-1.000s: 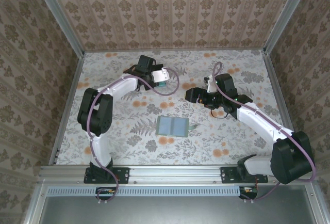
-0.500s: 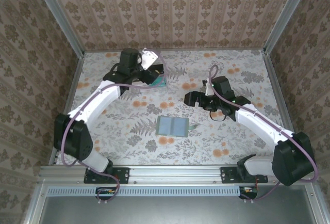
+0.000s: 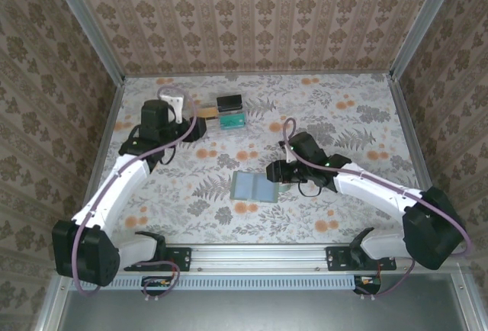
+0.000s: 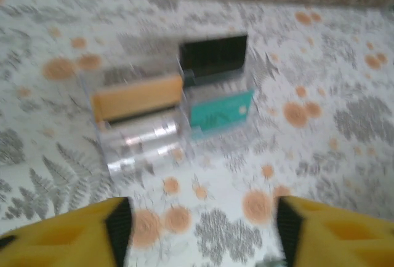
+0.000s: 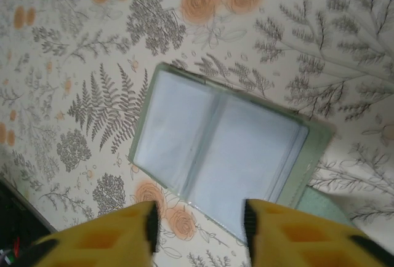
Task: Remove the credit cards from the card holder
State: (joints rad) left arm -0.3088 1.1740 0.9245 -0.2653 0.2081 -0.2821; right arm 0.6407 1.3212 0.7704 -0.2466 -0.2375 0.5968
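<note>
I have two claws. My left claw (image 4: 200, 227) gapes wide with nothing in it, near one clear plastic tray (image 4: 141, 147). In the tray sit three thin, stiff rectangles: one yellow-orange card (image 4: 138, 96) with a dark band, one black card (image 4: 213, 51) and one teal card (image 4: 221, 110). My right claw (image 5: 197, 227) is parted too and empty. It hangs over one soft green wallet (image 5: 215, 147), which lies open flat on the flowered table (image 3: 343, 110), showing two pale smooth panels, well apart from the tray.
</note>
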